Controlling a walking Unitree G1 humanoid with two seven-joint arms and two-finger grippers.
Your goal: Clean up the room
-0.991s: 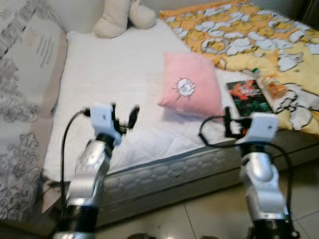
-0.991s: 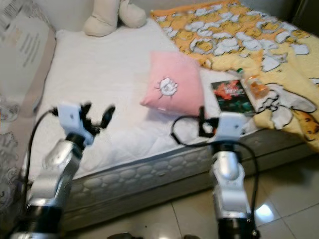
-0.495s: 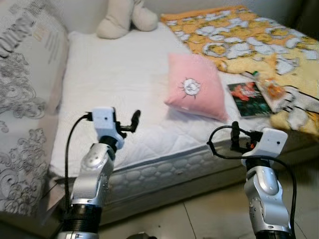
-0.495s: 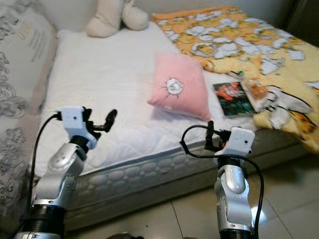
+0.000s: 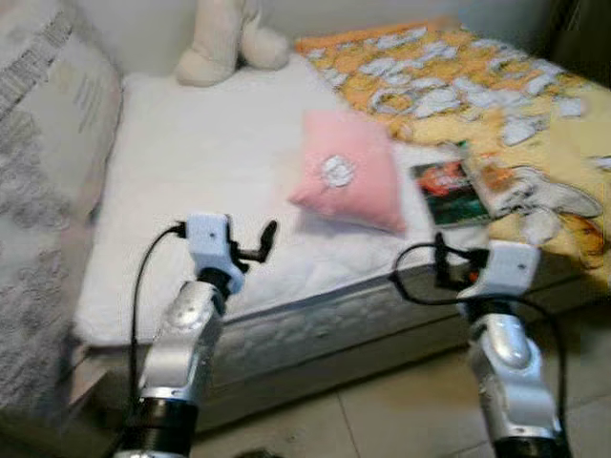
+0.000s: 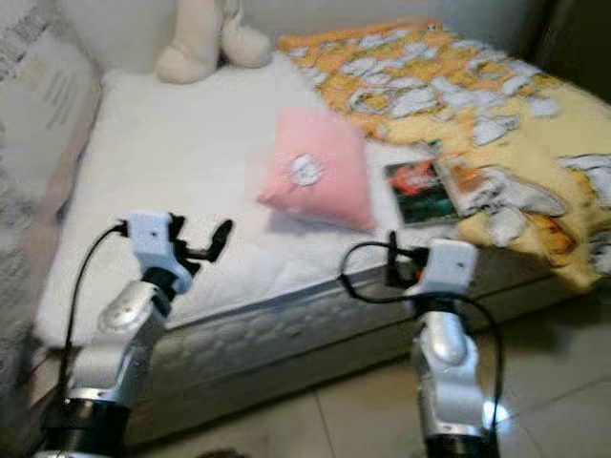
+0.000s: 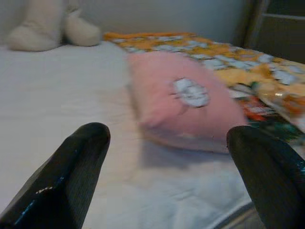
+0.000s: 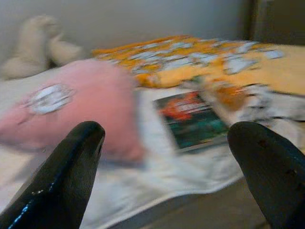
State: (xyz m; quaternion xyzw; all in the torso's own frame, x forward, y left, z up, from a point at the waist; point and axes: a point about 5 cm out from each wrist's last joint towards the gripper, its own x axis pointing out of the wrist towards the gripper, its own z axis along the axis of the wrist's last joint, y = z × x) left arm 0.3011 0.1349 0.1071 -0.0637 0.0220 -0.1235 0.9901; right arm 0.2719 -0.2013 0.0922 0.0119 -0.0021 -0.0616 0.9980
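Pink pillow [image 5: 346,175] lies on the white bed [image 5: 191,162], near the middle of the picture in the head views. It has a small white patch on its front. Just to its right, a dark book [image 5: 447,189] with a red and green cover lies flat on the sheet. A yellow blanket [image 5: 477,81] with white shapes covers the upper right of the bed. A cream soft toy [image 5: 229,43] sits at the top, against the wall. A big grey patterned cushion [image 5: 48,181] stands at the far left.

Left gripper [image 5: 256,246] hangs over the near edge of the bed, lower left of the pillow, with its fingers [image 7: 71,171] spread wide and nothing in them. Right gripper [image 5: 451,267] hangs by the bed edge, below the book. Its fingers [image 8: 66,167] are wide apart too, and hold nothing. The floor [image 5: 382,420] at the bottom has pale tiles.
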